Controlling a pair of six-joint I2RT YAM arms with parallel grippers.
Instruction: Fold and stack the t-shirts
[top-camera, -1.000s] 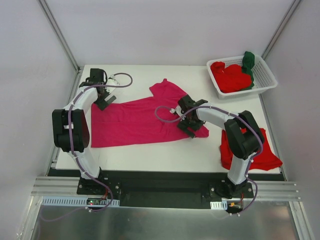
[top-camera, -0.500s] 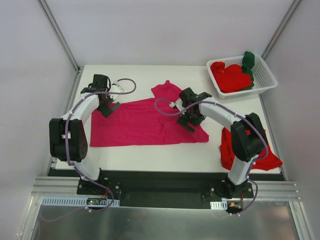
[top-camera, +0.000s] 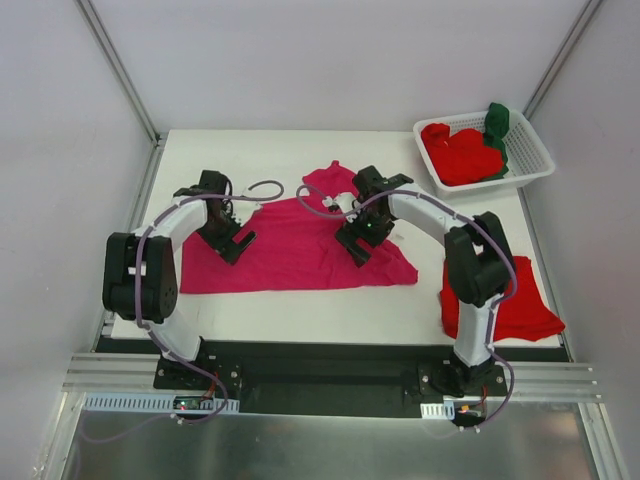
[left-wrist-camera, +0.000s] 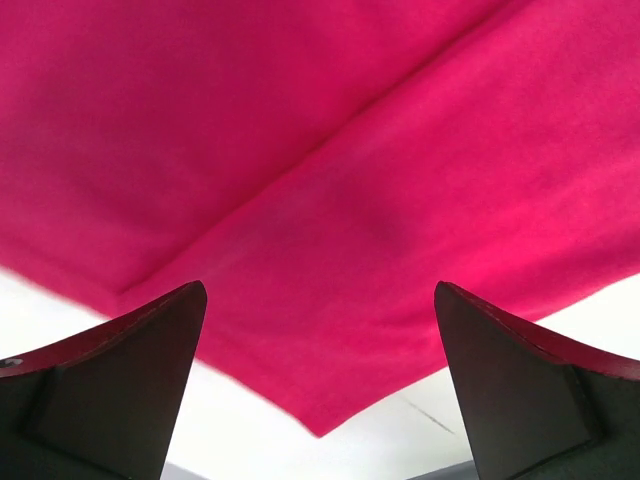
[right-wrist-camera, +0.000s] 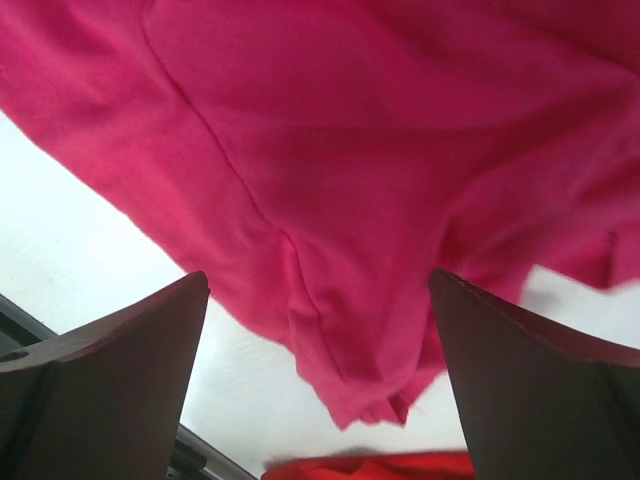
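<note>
A magenta-pink t-shirt lies spread flat in the middle of the table, one sleeve pointing to the far side. My left gripper hovers open over its left part; in the left wrist view the left gripper frames a corner of the magenta t-shirt with nothing between the fingers. My right gripper hovers open over the shirt's right part; in the right wrist view the right gripper has the shirt's rumpled sleeve beneath it. A bright red t-shirt lies folded at the near right.
A white slotted basket stands at the far right corner, holding red t-shirts and a dark green t-shirt. White walls enclose the table on three sides. The red t-shirt's edge shows low in the right wrist view.
Both arms have swung inward over the magenta shirt: the left gripper from its far left corner toward the near right, the right gripper to the left. Both stayed open.
</note>
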